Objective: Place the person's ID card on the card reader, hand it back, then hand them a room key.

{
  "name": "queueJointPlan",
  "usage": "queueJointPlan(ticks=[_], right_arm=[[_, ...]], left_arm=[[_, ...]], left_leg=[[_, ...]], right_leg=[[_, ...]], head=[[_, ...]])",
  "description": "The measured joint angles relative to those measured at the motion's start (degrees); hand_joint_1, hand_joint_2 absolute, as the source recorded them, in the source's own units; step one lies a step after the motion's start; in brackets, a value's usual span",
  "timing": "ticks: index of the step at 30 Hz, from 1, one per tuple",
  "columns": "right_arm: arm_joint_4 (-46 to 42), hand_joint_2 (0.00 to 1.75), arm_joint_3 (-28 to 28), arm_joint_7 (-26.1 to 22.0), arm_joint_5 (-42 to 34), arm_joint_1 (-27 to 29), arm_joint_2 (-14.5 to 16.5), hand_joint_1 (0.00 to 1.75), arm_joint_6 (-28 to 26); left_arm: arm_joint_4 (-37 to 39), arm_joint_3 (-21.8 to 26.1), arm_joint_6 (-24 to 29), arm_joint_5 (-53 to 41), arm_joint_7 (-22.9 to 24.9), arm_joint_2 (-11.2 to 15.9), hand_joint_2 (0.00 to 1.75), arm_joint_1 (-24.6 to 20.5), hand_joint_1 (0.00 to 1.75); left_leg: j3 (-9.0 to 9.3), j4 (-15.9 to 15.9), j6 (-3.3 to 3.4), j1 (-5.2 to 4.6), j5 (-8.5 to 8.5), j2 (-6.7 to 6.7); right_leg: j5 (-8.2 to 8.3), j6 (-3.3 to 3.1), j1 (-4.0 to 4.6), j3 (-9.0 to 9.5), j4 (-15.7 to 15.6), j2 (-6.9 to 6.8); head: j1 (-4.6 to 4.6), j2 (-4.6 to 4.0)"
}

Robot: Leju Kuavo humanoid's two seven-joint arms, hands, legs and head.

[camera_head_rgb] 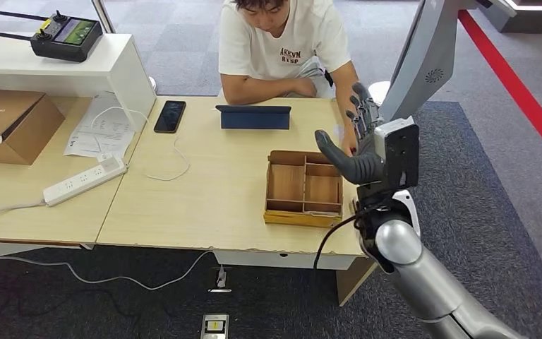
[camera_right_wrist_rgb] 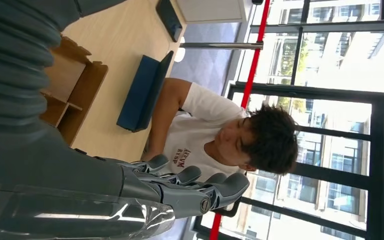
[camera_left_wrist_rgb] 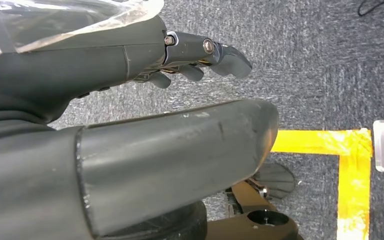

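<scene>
Right robot hand (camera_head_rgb: 362,145) is raised over desk (camera_head_rgb: 205,191) edge, fingers spread, empty; left robot hand (camera_left_wrist_rgb: 200,52) hangs released. ID card: can't see it. Likely thin, stiff, slick; you'd pinch an edge.

A pale wood table (camera_head_rgb: 205,198) carries a brown wooden tray (camera_head_rgb: 303,188), a dark blue reader (camera_head_rgb: 253,116) and a black phone (camera_head_rgb: 170,116).

The card reader (camera_head_rgb: 253,117) is a dark blue, flat rectangular slab standing tilted on the far side of the table (camera_head_rgb: 205,191), just in front of the seated person (camera_head_rgb: 282,49). Nearer and to the right sits an open wooden tray (camera_head_rgb: 304,188) with several compartments, lying flat by the table's near right edge.
</scene>
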Motion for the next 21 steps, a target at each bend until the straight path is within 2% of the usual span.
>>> queueJointPlan(ticks=[8, 10, 13, 17, 21], right_arm=[[-6.7, 1.75, -2.4, 4.3, 6.8, 7.9, -4.0, 0.00, 9.7], [-7.2, 1.75, -2.6, 6.0, 10.6, 9.9, -4.6, 0.00, 11.2], [-7.6, 1.75, -2.6, 9.7, 21.1, 12.4, -5.3, 0.00, 12.2], [-7.4, 1.75, -2.1, 14.8, 38.8, 14.9, -5.3, 0.00, 13.4], [-6.0, 1.75, -1.2, 17.2, 51.4, 16.9, -4.5, 0.00, 14.5]], left_arm=[[0.0, 0.1, 0.3, 1.3, -0.9, 0.0, 0.00, 0.1, 0.00], [0.0, 0.1, 0.3, 1.4, -1.1, 0.0, 0.00, 0.1, 0.00], [0.0, 0.1, 0.4, 1.3, -1.1, 0.0, 0.00, 0.0, 0.00], [0.0, 0.1, 0.8, 1.1, -1.1, 0.0, 0.00, -0.1, 0.00], [0.0, 0.1, 1.1, 0.5, -1.3, 0.0, 0.00, -0.2, 0.00]], left_leg=[[0.01, 0.0, 0.00, 0.01, 0.00, -0.01], [-0.01, 0.0, 0.00, 0.02, 0.00, -0.01], [-0.04, 0.0, 0.00, 0.01, 0.00, 0.00], [-0.06, 0.0, 0.00, 0.01, 0.00, -0.01], [-0.07, 0.0, 0.00, 0.01, 0.00, -0.01]], right_leg=[[0.01, 0.00, 0.01, 0.01, 0.0, 0.00], [0.01, -0.01, 0.01, 0.00, 0.0, 0.00], [0.01, -0.01, 0.01, -0.01, 0.0, 0.00], [0.01, 0.00, 0.01, -0.01, 0.0, 0.00], [0.01, -0.01, 0.01, -0.01, 0.0, 0.00]], head=[[-0.01, 0.00], [-0.01, 0.00], [0.00, 0.00], [0.00, 0.00], [0.00, 0.00]])
